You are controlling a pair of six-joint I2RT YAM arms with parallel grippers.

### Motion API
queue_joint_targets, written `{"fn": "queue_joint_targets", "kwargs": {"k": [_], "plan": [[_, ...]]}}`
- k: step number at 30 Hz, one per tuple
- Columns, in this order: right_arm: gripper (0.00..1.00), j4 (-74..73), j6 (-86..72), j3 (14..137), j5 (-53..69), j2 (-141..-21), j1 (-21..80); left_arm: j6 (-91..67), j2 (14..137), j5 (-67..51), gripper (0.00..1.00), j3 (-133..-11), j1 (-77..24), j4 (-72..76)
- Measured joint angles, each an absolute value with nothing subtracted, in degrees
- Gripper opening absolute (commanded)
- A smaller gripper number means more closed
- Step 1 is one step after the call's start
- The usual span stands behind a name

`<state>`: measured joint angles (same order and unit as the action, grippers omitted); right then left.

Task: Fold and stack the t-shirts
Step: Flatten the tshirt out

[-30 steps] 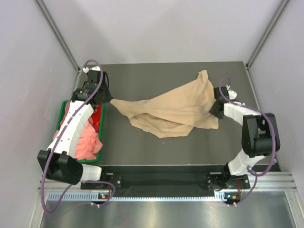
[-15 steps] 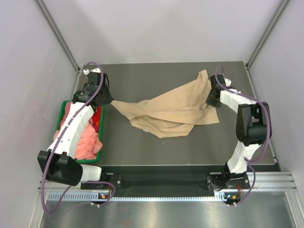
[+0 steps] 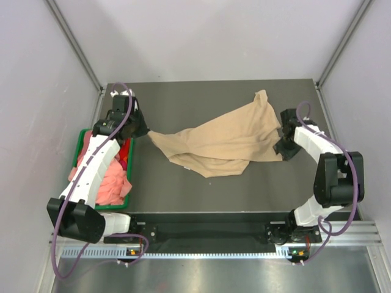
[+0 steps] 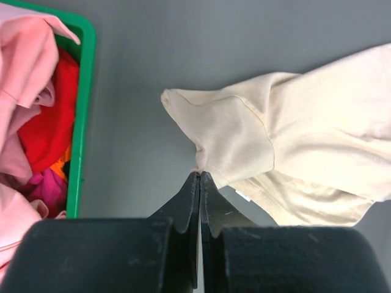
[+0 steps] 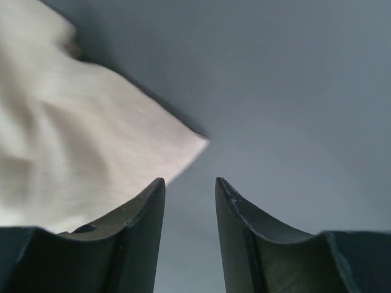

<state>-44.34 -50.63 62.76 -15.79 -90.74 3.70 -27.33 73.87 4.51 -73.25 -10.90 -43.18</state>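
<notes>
Tan t-shirt [image 3: 223, 140] pinched at one end, loose at the other.
Nearest us, salmon-pink t-shirts [image 3: 113, 180] sit heaped in the green bin [image 3: 77, 151] at the table's [image 3: 201, 189] left edge. Further in, the right gripper [image 5: 190, 181] has its jaws partly apart with nothing between them, the shirt's corner just ahead of its left finger. Opposite, the left gripper [image 4: 200, 174] is clamped tight on a sleeve edge, and the cloth lies crumpled between the two.
</notes>
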Motion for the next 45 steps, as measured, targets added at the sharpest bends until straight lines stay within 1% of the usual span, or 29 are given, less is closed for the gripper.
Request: {"fn": "queue_joint_targets", "kwargs": {"k": [4, 11, 20, 23, 25, 28, 29, 34, 35, 37, 38, 40, 41, 45], "plan": [[0.39, -44.6, -54.3, 56.9, -14.7, -90.7, 3.2, -27.4, 73.9, 3.3, 0.00, -72.5, -10.9, -43.2], [0.39, -40.5, -58.8, 52.8, -14.2, -88.9, 1.9, -27.5, 73.6, 2.1, 0.00, -72.0, -10.9, -42.7], [0.39, -36.8, -61.5, 52.6, -13.4, -90.3, 1.3, -27.6, 73.6, 1.9, 0.00, -71.1, -10.9, -42.2], [0.43, -36.6, -62.2, 53.3, -13.5, -92.2, 1.3, -27.6, 73.6, 1.9, 0.00, -71.0, -10.9, -42.0], [0.43, -36.3, -62.6, 53.8, -13.7, -92.7, 1.3, -27.6, 73.6, 1.9, 0.00, -71.0, -10.9, -42.0], [0.39, -36.4, -63.1, 53.8, -14.5, -92.7, 1.3, -27.6, 73.6, 1.9, 0.00, -71.0, -10.9, -41.9], [0.36, -36.3, -63.2, 53.8, -14.9, -92.7, 1.3, -27.6, 73.6, 1.9, 0.00, -71.0, -10.9, -41.9], [0.29, -36.3, -63.3, 53.8, -17.0, -92.9, 1.3, -27.6, 73.6, 1.9, 0.00, -71.0, -10.9, -41.9], [0.25, -36.4, -63.5, 53.8, -17.3, -93.0, 1.3, -27.6, 73.6, 1.9, 0.00, -71.0, -10.9, -41.9], [0.20, -36.4, -63.6, 53.8, -17.8, -93.1, 1.3, -27.6, 73.6, 1.9, 0.00, -71.0, -10.9, -41.9], [0.12, -36.2, -63.6, 53.8, -18.0, -93.2, 1.3, -27.6, 73.6, 1.9, 0.00, -71.0, -10.9, -41.9], [0.02, -35.8, -63.2, 54.2, -18.2, -93.6, 1.3, -27.6, 73.6, 1.7, 0.00, -71.0, -10.9, -41.7], [0.00, -35.5, -63.0, 54.4, -18.2, -93.8, 1.3, -27.6, 73.6, 1.7, 0.00, -71.0, -10.9, -41.5], [0.00, -35.0, -60.9, 54.5, -18.2, -93.9, 1.3, -27.8, 73.6, 1.0, 0.00, -71.0, -10.9, -41.3]]}}
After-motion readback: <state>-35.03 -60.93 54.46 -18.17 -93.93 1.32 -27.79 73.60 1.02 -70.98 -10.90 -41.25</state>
